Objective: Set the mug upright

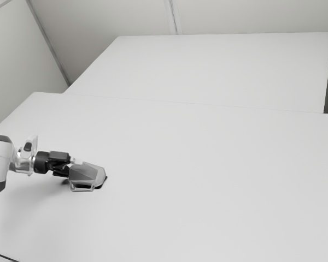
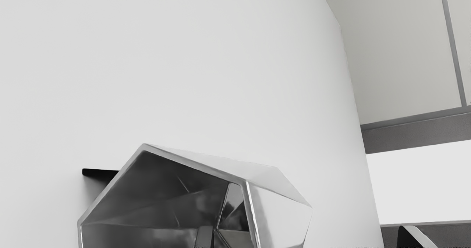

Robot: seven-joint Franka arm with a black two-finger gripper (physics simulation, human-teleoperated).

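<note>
The gripper [image 1: 72, 166] reaches in low from the exterior view's left, its front end at the near end of the grey faceted mug [image 1: 87, 173]. The mug lies on its side on the table, not upright. In the wrist view the mug [image 2: 154, 192] has its open mouth facing my hand. There the gripper [image 2: 308, 236] stands open: one of its fingers [image 2: 205, 237] shows within the mug's mouth, the other is outside, past the faceted side wall and apart from it. The lower part of the mug is cut off there.
The white table [image 1: 208, 180] stretches out toward the exterior view's right. Behind it stands a second white surface [image 1: 208, 65], with pale walls around. A dark flat piece [image 2: 99, 175] juts out beside the mug. A thin dark line [image 1: 3, 256] lies at the near left corner.
</note>
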